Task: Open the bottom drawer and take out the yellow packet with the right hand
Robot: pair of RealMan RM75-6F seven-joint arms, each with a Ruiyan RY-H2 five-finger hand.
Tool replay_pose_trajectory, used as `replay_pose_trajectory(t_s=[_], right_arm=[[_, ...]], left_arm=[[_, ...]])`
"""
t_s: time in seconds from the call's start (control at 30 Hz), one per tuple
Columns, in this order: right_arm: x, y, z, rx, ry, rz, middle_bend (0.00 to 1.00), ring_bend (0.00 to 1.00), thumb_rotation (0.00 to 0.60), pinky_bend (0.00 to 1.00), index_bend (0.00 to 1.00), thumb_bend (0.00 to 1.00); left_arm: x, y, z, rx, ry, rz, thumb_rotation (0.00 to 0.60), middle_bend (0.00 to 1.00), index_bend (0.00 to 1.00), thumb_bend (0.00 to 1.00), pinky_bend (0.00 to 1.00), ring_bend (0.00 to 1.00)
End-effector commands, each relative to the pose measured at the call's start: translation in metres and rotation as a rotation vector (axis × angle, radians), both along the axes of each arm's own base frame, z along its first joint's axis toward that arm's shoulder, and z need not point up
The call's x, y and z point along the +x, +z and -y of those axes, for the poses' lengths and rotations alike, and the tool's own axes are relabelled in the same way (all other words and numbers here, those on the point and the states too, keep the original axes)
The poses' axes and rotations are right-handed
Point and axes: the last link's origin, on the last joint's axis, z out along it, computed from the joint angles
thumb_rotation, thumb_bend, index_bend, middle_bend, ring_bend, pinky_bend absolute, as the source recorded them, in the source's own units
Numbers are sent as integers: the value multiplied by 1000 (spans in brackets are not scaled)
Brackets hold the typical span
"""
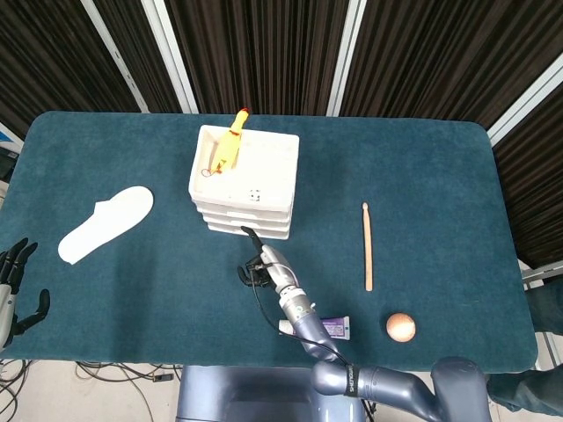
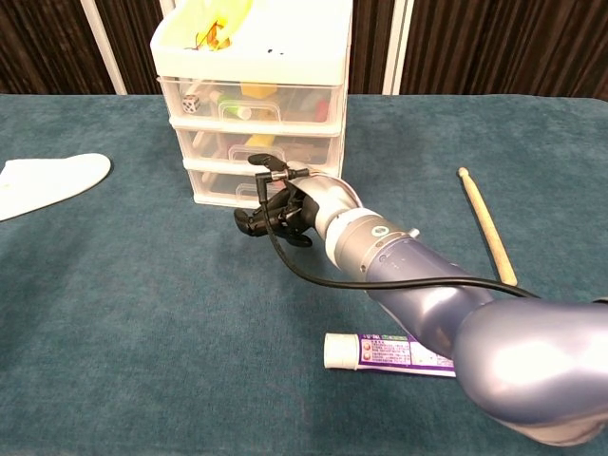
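Before white plastic three-drawer cabinet (image 2: 249,104), bottom drawer (image 2: 233,184) unopened: right hand (image 2: 275,204) curled, empty; next, hook handle.

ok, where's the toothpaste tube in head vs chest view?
Head view: toothpaste tube at the table's near edge, lower centre, partly hidden under the right arm, left of the wooden ball.
Chest view: tube bottom centre, its right end covered by the right arm.
Shared landmark: the white drawer unit, beyond the tube, with the right hand at its front.
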Motion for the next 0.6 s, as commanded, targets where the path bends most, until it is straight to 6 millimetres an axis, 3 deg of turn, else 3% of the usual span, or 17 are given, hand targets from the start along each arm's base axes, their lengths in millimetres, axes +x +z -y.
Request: replay_pose_trajectory(t_s=[0.03, 0.6], right_arm=[[1, -3, 1, 1, -5, 1, 929, 916, 600, 967, 0, 531], [0, -9, 14, -8, -29, 2, 935, 922, 600, 967, 0, 535]], left_arm=[[0, 0, 0, 0, -1, 1, 600, 0, 27, 512, 0, 0], [0, 1, -1, -2, 7, 6, 600, 0, 27, 512, 0, 0]])
